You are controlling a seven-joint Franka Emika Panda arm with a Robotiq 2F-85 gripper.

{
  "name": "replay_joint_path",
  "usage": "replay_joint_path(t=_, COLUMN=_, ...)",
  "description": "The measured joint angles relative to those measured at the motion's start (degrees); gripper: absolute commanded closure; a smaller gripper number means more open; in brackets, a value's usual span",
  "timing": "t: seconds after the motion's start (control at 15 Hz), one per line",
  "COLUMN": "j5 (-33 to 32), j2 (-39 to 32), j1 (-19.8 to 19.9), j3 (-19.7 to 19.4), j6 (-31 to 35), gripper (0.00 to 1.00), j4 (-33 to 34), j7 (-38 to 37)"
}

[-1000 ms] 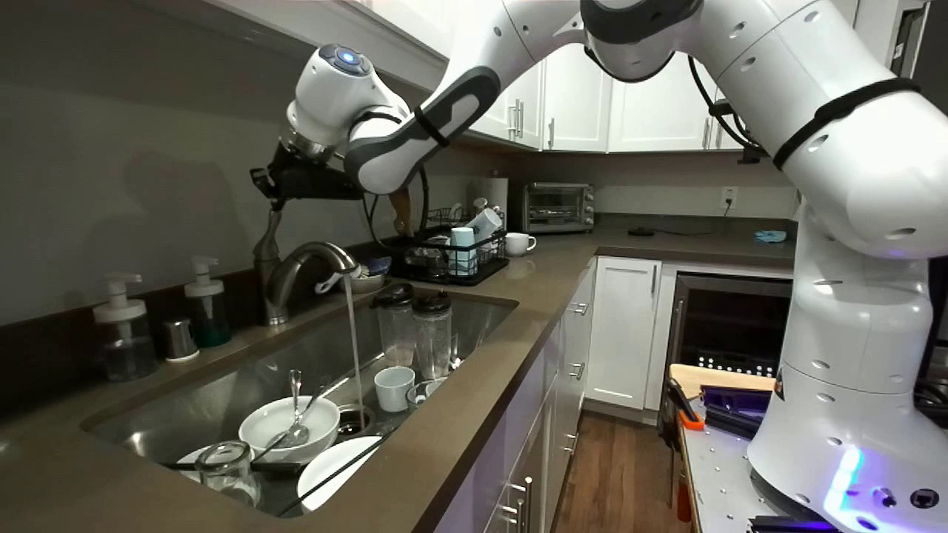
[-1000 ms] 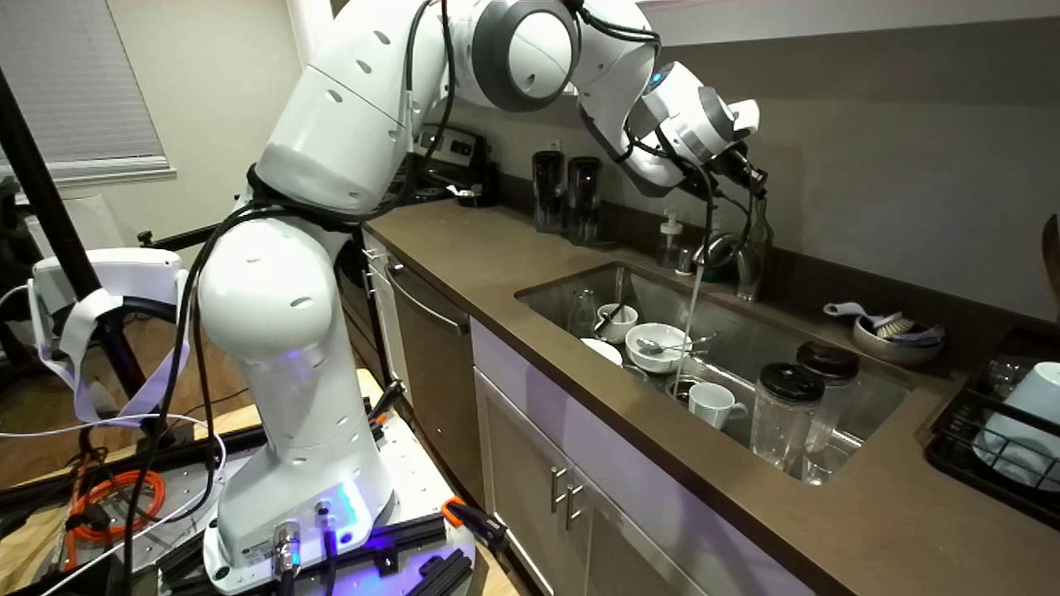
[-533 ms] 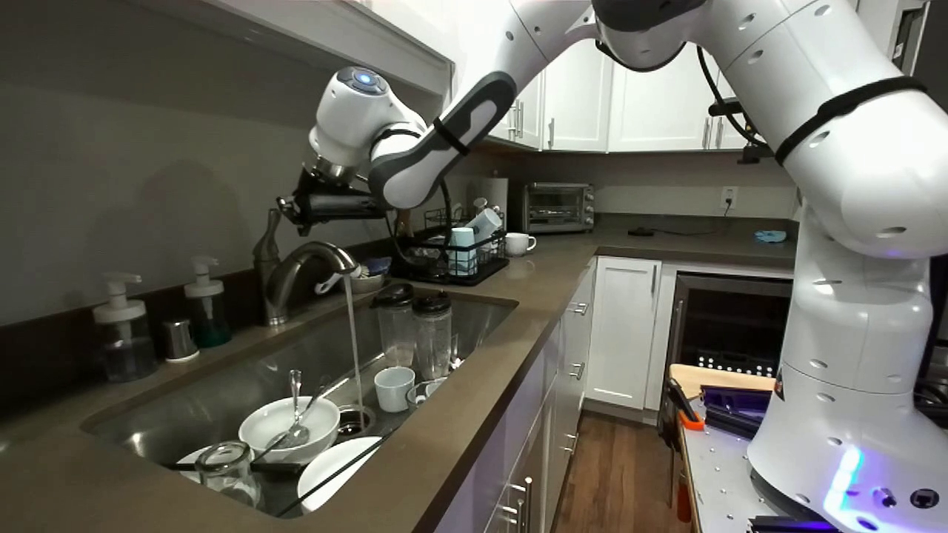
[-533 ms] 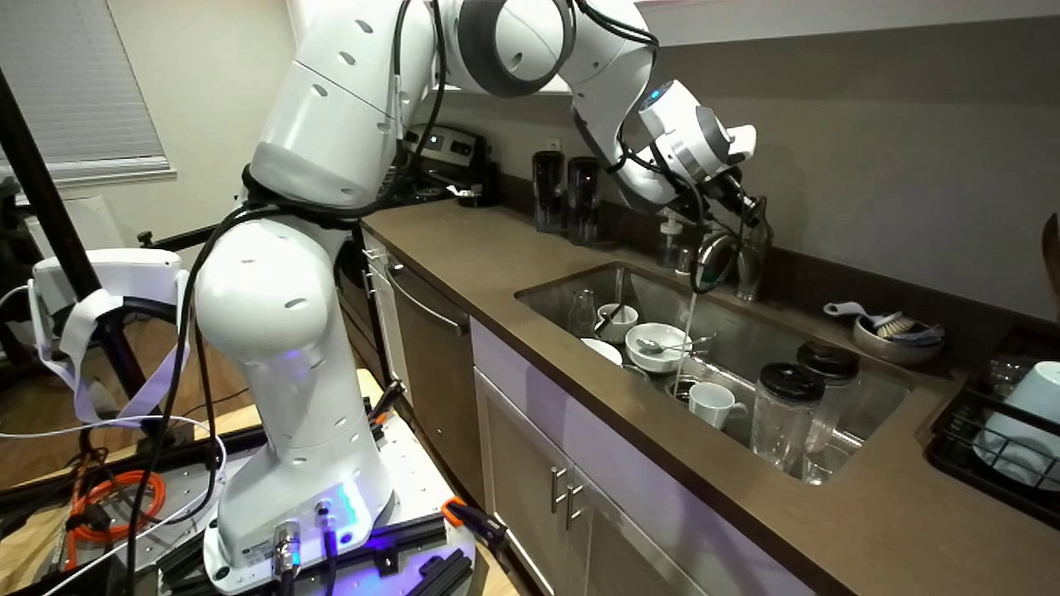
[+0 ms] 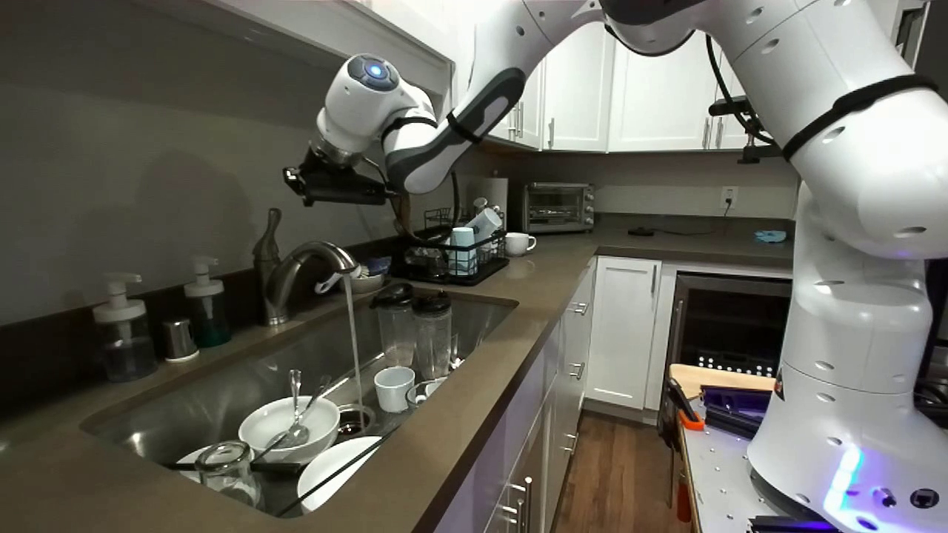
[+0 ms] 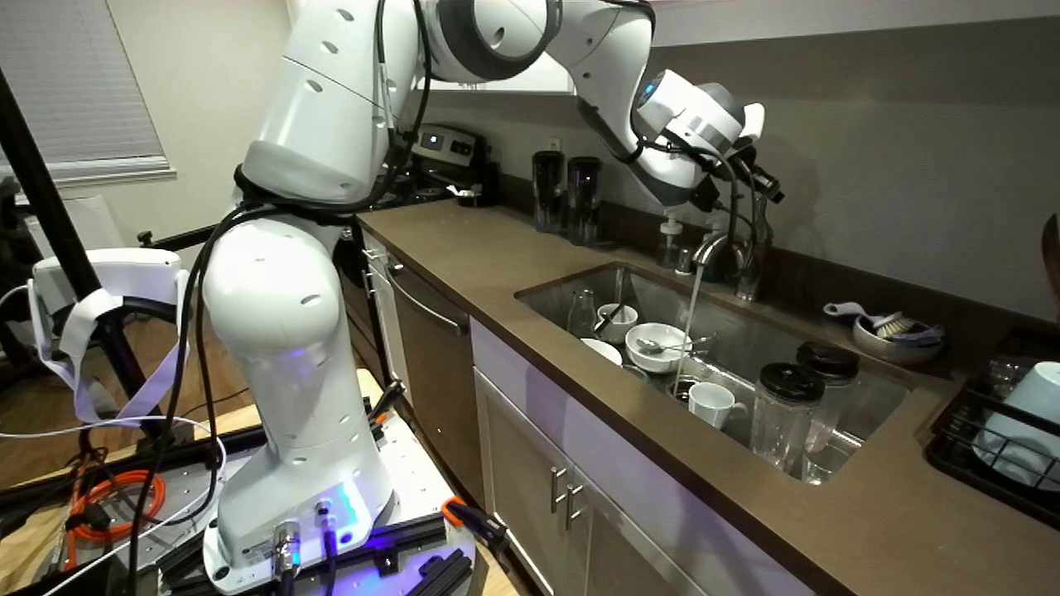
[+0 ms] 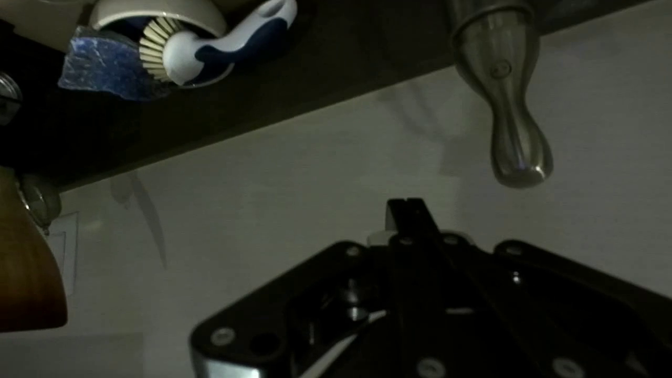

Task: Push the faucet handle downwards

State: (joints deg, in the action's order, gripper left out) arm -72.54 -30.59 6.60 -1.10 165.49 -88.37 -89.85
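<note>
The faucet handle (image 5: 269, 231) is a silvery-grey lever. It stands up from the faucet body and leans slightly. In the wrist view it hangs at the upper right (image 7: 520, 142), with its rounded end above and right of my fingertips. My gripper (image 5: 293, 182) is above and beside the handle's tip in an exterior view, apart from it. In an exterior view the gripper (image 6: 773, 192) and cables partly hide the handle. In the wrist view my gripper (image 7: 406, 201) is shut, with its fingertips together and nothing between them. Water runs from the arched spout (image 5: 320, 253).
The sink (image 5: 167, 392) holds bowls, a glass, a mug and two clear black-lidded containers. Soap pumps (image 5: 122, 326) stand beside the faucet. A bowl with a brush (image 6: 890, 339) and a black dish rack (image 5: 474, 274) stand on the counter. The wall (image 7: 294, 173) is behind the handle.
My gripper was over the handle's tip, then came lower and away from the wall beside it. Now it has risen and is clear of the handle. Water runs throughout.
</note>
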Motion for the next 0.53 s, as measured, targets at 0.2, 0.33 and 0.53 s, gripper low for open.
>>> replay_joint_path(t=0.2, j5=-2.79, j2=-0.15, j1=-1.32, j3=-1.48, j6=1.22, gripper=0.96, j4=1.7, j7=-5.6)
replay_joint_path(t=0.33, j5=-2.83, j2=-0.85, j1=-1.56, j3=-1.58, j6=2.4, gripper=0.96, j4=2.79, j7=-6.97)
replay_joint_path(t=0.53, j5=-2.83, j2=-2.77, j1=-1.57, j3=-1.59, j6=5.09, gripper=0.96, j4=5.1, j7=-7.83)
